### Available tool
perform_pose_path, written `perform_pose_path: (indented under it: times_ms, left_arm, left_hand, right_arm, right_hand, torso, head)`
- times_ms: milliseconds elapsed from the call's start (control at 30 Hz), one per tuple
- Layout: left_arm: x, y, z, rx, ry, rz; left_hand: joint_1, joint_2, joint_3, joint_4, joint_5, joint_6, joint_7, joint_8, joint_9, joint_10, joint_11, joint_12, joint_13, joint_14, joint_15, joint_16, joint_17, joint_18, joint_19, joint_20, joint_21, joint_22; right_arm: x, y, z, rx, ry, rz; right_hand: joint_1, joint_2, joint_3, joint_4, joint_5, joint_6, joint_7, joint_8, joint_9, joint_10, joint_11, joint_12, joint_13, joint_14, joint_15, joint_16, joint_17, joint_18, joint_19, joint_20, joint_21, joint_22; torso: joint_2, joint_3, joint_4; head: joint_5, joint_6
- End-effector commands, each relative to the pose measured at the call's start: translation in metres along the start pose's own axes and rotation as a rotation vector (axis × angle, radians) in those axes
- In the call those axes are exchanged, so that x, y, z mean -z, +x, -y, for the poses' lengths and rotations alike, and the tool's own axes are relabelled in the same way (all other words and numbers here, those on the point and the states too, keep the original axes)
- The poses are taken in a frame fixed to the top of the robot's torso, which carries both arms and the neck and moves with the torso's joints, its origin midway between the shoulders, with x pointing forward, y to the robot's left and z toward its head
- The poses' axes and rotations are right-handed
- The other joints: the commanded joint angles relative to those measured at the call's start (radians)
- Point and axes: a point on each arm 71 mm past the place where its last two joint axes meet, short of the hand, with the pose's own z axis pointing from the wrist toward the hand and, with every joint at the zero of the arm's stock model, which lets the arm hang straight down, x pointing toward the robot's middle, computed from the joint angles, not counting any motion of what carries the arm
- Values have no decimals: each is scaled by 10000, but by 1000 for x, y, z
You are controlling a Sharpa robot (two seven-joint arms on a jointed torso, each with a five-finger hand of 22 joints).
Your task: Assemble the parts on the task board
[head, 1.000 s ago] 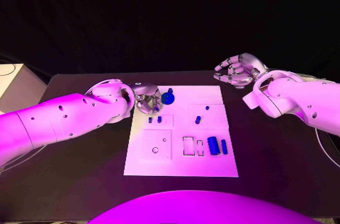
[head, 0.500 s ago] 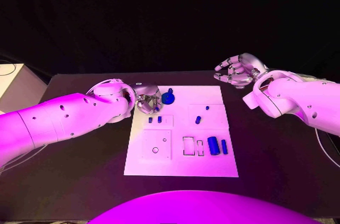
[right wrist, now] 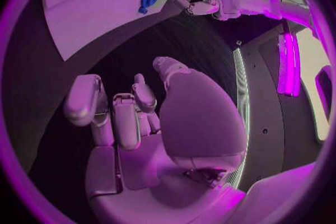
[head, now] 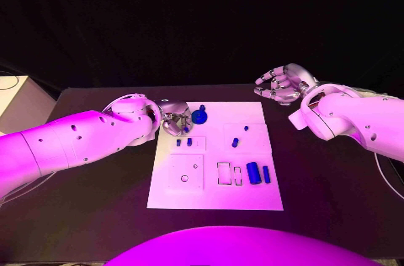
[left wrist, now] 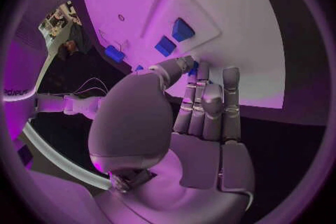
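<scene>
Blue round part [head: 199, 115], far board [head: 253, 199] edge: unmoved; left hand [head: 174, 117] remains beside it, apparently unclasped. Right hand [head: 282, 83] idle, half-curled, empty. Assembly stalled.

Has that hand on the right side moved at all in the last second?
No. The right hand hangs in the same spot off the far right corner of the white board, fingers curled, holding nothing.

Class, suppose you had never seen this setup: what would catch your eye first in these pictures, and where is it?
The white task board lies mid-table, small blue parts scattered on it, the two largest side by side near its right edge. The left hand sits at the board's far left corner, beside a round blue part. The right hand hovers off the board past its far right corner, fingers curled.
</scene>
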Motion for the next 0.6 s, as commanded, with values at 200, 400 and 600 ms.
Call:
perform_pose_path:
  times_ms: [200,400,600]
  left_arm:
    - [1,6,-2,-78,-108,-336]
    - [1,6,-1,-76,-90,-311]
    - [1,5,-2,-69,-125,-244]
  left_hand:
    - [16,68,-32,-43,-1,-41,-7,-55,-15,-18,-2,56,43,-29,3,2,94,57,20,13,19,71]
    - [3,29,-62,-58,-6,-102,-8,-110,-36,-48,-9,98,88,-26,-1,19,100,66,-1,18,5,51]
    - [-40,-70,-78,-87,4,-578,-50,-450,-169,-200,-27,249,262,-134,-11,16,-42,83,-71,27,-59,-6]
  right_arm:
    - [0,1,0,33,-105,-134]
    - [0,1,0,34,-101,-127]
    - [0,1,0,36,-98,-121]
  right_hand:
    - [-80,-33,49,-16,27,-46,-1,48,-13,71,-32,25,-9,408,18,-50,429,141,-43,-16,-42,-6]
    - [-80,-33,49,-16,27,-46,-1,48,-13,71,-32,25,-9,408,18,-50,429,141,-43,-16,-42,-6]
    - [-80,-33,49,-16,27,-46,-1,48,-13,71,-32,25,-9,408,18,-50,429,141,-43,-16,-42,-6]
  torso:
    - [6,0,5]
    - [-2,3,0]
    - [-2,2,0]
  head:
    - [4,2]
    - [12,2]
    - [8,2]
